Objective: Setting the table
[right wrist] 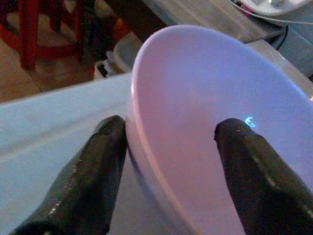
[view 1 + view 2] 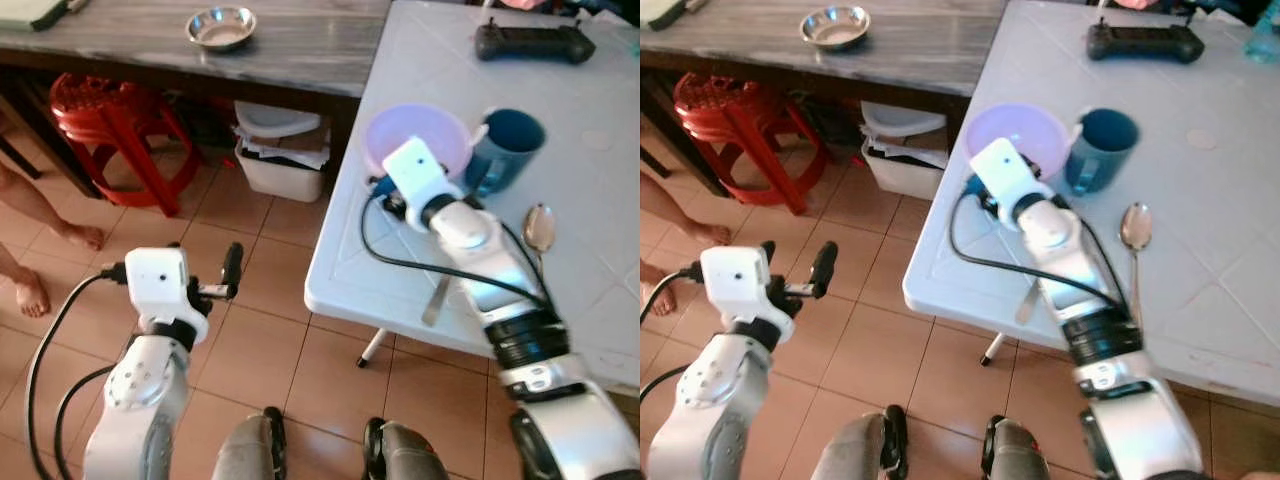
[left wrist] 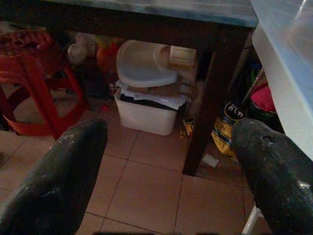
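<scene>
Your right gripper (image 1: 168,147) straddles the smooth round bowl's (image 2: 440,133) rim, fingers wide; blue mug (image 2: 510,145) at its 3 o'clock. Left gripper (image 3: 168,161) gapes over tiled floor (image 2: 250,310).

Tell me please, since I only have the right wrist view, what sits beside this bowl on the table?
Observer: A dark blue mug stands right next to the pink bowl.
Operator: Is there any cutlery nearby?
Observer: Yes, a spoon lies on the white table, beside the right arm.
Operator: And where is the left gripper?
Observer: The left gripper is open, over the tiled floor away from the table.
</scene>
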